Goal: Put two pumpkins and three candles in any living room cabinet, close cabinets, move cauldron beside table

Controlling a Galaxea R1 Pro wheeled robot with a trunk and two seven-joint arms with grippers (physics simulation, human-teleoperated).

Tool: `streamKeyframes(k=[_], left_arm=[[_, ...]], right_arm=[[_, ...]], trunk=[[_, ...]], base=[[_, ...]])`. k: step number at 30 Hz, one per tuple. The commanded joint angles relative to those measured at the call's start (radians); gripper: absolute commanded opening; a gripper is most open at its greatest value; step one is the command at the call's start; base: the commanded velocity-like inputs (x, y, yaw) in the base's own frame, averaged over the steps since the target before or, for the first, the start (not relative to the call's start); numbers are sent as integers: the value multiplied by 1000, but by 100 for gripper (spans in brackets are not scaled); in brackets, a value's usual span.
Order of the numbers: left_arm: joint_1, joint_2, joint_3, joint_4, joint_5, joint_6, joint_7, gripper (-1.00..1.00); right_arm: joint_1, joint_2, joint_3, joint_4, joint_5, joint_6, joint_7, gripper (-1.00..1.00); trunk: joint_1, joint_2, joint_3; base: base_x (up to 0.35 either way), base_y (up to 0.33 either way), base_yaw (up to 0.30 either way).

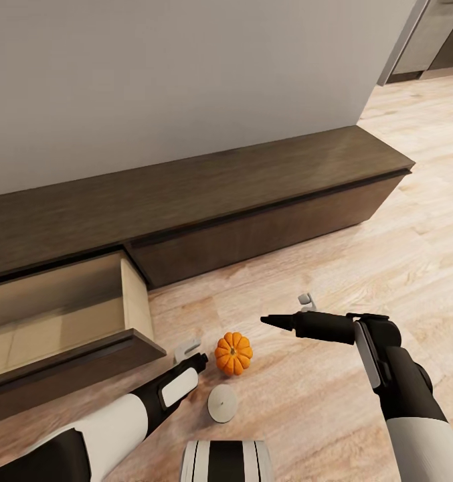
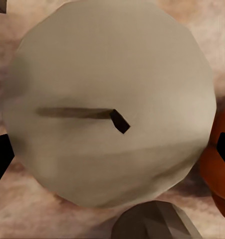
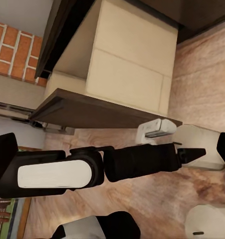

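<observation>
Left gripper (image 1: 201,362) low over floor between drawer and pumpkin; jaw spread not readable. Right gripper (image 1: 269,321) extended above floor, nothing in it, fingers look wide apart. Pumpkin (image 1: 233,353): bright orange, ribbed, dark stem, on wood floor (image 1: 360,281). Candle (image 1: 223,403) just beside it, pale flat top, dark wick; sides hidden from above. Cabinet (image 1: 253,201) dark brown; one drawer (image 1: 136,298) open, beige inside, cut off at frame edge.
</observation>
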State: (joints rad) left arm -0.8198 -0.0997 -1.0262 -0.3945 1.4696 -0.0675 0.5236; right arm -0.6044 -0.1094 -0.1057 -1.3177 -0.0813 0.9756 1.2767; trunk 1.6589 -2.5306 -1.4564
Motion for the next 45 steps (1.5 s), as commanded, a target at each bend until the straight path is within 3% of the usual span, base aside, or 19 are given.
streamKeyframes(k=[1, 45], left_arm=[[0, 0, 0, 0, 0, 0, -2, 100], [-22, 9, 3, 2, 2, 1, 0, 100]], right_arm=[[0, 0, 0, 0, 0, 0, 0, 100], [1, 2, 1, 0, 6, 0, -2, 100]], trunk=[[0, 0, 0], [0, 0, 0]], base=[[0, 0, 0], [0, 0, 0]])
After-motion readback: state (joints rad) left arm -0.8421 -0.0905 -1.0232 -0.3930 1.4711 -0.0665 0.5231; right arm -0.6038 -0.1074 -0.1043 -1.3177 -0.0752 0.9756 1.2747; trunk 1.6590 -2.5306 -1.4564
